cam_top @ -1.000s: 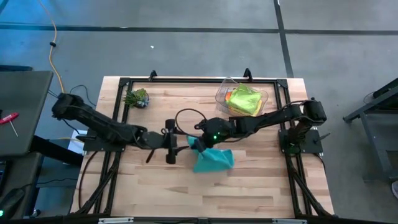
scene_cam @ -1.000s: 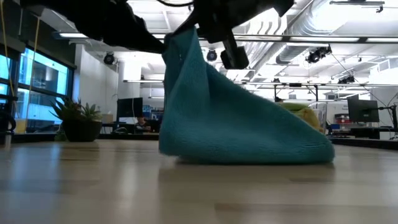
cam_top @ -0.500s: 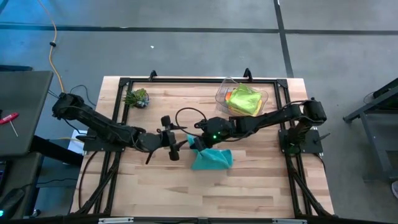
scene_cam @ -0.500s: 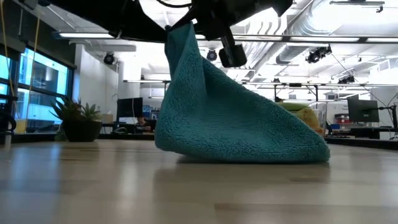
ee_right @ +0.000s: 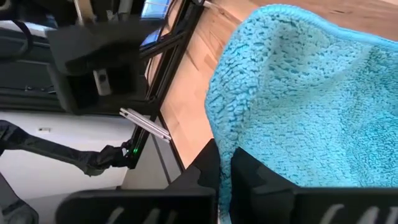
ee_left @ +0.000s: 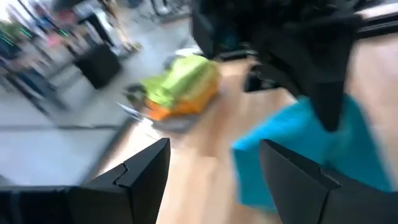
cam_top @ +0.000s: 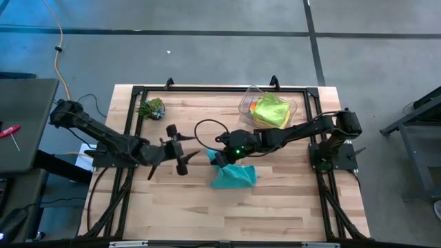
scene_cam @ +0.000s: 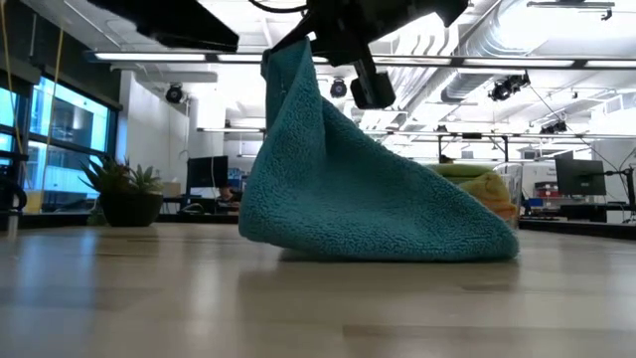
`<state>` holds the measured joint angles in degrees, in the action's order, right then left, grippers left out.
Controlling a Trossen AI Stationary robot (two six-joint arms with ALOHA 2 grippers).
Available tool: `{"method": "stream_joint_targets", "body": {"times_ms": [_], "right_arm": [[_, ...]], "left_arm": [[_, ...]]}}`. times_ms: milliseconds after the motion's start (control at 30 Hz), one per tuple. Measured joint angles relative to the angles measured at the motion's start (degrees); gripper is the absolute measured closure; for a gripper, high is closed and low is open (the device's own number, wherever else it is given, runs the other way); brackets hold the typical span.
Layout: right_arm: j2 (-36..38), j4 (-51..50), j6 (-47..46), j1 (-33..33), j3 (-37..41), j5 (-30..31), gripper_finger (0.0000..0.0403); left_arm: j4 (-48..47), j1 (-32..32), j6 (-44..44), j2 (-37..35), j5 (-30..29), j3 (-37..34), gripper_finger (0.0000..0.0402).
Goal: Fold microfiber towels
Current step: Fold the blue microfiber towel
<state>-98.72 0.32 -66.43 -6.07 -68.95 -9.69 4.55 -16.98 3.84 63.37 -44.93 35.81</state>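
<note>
Right tool point(cam_top: 215, 158) clamped on teal towel point(cam_top: 234, 177) corner, lifted off surface point(cam_top: 289, 200); left tool point(cam_top: 180, 147) fingers apart, empty, beside.

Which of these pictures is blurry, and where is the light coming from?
The left wrist view is smeared throughout, so the teal towel and the bin of cloths lose their edges. The right wrist view is sharp: the towel's loops show clearly. In the low view bright ceiling lights sit behind the towel, and the nearest tabletop looks soft.
</note>
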Motion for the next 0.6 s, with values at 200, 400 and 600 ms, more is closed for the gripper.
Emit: {"method": "stream_joint_targets", "body": {"times_ms": [200, 400, 600], "right_arm": [[0.0, 0.4, -0.4, 0.0, 0.0, 0.6, 0.0403], [0.0, 0.6, -0.7, 0.0, 0.0, 0.6, 0.0403], [0.0, 0.6, -1.1, 0.0, 0.0, 0.6, 0.0403]], "left_arm": [[1.4, -0.1, -10.8, 4.6, 6.6, -1.1, 0.0166], [13.5, -0.7, -12.2, 13.7, 0.8, -1.1, 0.0166], [18.8, -2.0, -11.2, 15.5, -9.3, -1.1, 0.0166]]}}
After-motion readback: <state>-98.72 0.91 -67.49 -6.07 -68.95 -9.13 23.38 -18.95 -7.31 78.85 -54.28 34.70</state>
